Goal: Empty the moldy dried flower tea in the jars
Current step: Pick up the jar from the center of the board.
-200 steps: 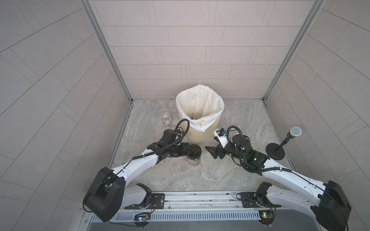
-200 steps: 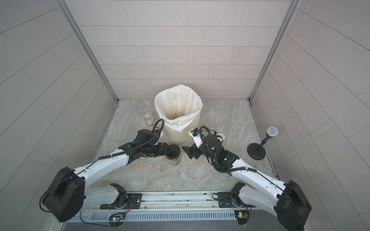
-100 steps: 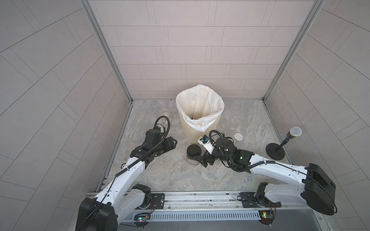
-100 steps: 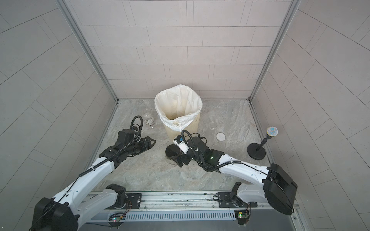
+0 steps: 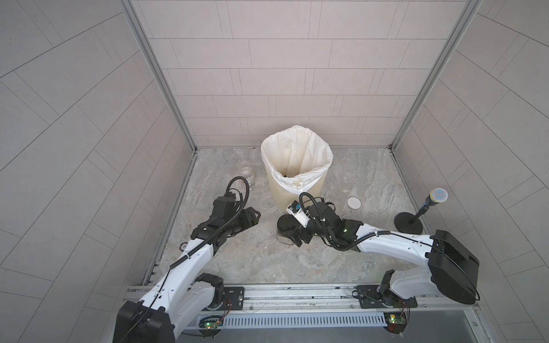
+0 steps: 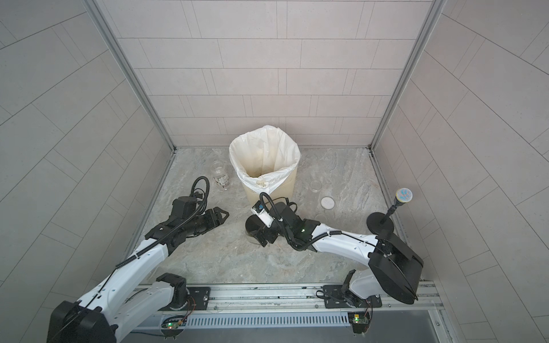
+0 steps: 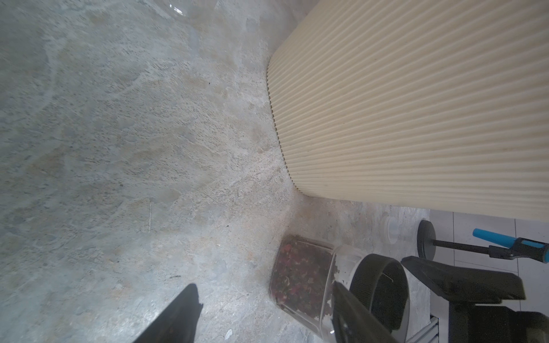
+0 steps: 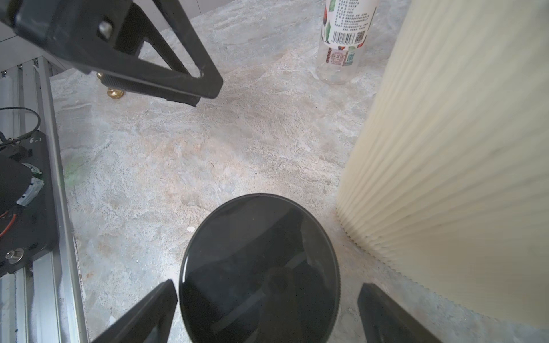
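Black-lidded jar (image 8: pixel 260 261) of reddish-brown tea (image 7: pixel 297 276) stands inside spread right hand (image 8: pixel 267 286); left hand (image 5: pixel 254 216) gapes.

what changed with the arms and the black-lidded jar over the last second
The left gripper left the black-lidded jar and pulled back to its own side, open. The right gripper swung in from the other side and now straddles that jar, jaws open, not gripping. The jar, bin, labelled jar and loose white lid stayed put.

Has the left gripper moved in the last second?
Yes: the left gripper has backed away from the black-lidded jar in front of the cream bin, toward the robot's left; bare floor now separates them.
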{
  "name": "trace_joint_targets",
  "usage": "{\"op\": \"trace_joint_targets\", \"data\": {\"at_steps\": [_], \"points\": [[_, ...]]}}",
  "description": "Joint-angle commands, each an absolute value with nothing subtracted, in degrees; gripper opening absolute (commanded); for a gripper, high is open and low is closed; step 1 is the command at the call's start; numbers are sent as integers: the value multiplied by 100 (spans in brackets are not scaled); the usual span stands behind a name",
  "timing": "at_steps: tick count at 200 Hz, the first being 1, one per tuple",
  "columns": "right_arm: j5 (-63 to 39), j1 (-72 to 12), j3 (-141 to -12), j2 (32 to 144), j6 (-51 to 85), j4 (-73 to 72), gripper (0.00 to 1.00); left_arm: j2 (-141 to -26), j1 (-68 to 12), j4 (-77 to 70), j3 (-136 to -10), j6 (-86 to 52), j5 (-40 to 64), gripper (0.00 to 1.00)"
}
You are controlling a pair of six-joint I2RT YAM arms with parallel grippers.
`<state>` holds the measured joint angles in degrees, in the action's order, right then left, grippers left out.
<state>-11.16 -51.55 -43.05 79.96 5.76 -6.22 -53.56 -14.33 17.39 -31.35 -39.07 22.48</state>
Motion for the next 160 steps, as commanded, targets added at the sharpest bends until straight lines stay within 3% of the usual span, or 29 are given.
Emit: {"op": "trace_joint_targets", "data": {"at_steps": [1,109,160], "points": [[-1019,-5218,-4339,8140,535,-753,100,-5291,-1393,1670,-3042,-3885,2334,74],[-984,-5229,-4412,8578,694,-1038,100,-5292,-1357,1617,-3017,-3858,2443,74],[-1160,-5225,-4267,8508,734,-1450,90,-5282,-1348,1599,-3006,-3821,2478,74]]}}
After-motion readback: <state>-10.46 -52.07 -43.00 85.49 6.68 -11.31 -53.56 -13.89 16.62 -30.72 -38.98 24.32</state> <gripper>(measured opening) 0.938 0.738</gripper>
